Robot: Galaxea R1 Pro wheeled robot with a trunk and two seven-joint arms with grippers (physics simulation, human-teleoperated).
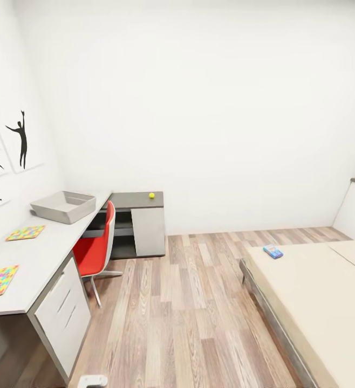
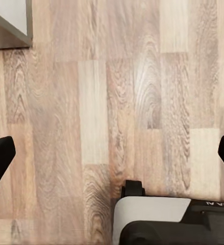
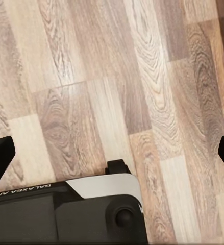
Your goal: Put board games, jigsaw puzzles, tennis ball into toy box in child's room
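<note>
The toy box [image 1: 64,206] sits on the table [image 1: 42,258], and everything is placed from it: the tennis ball [image 1: 151,195] lies well beyond it on the table's far wing, two jigsaw puzzles [image 1: 25,233] lie nearer the camera than the box, and a blue board game [image 1: 273,251] rests far across the room on the bed [image 1: 318,302]. Both wrist views look down at wooden floor [image 2: 112,102], the left gripper [image 2: 112,158] and right gripper [image 3: 112,153] spread wide and empty. The likely risks are the red chair [image 1: 96,245] beside the box blocking the base, and the ball rolling off when nudged.
</note>
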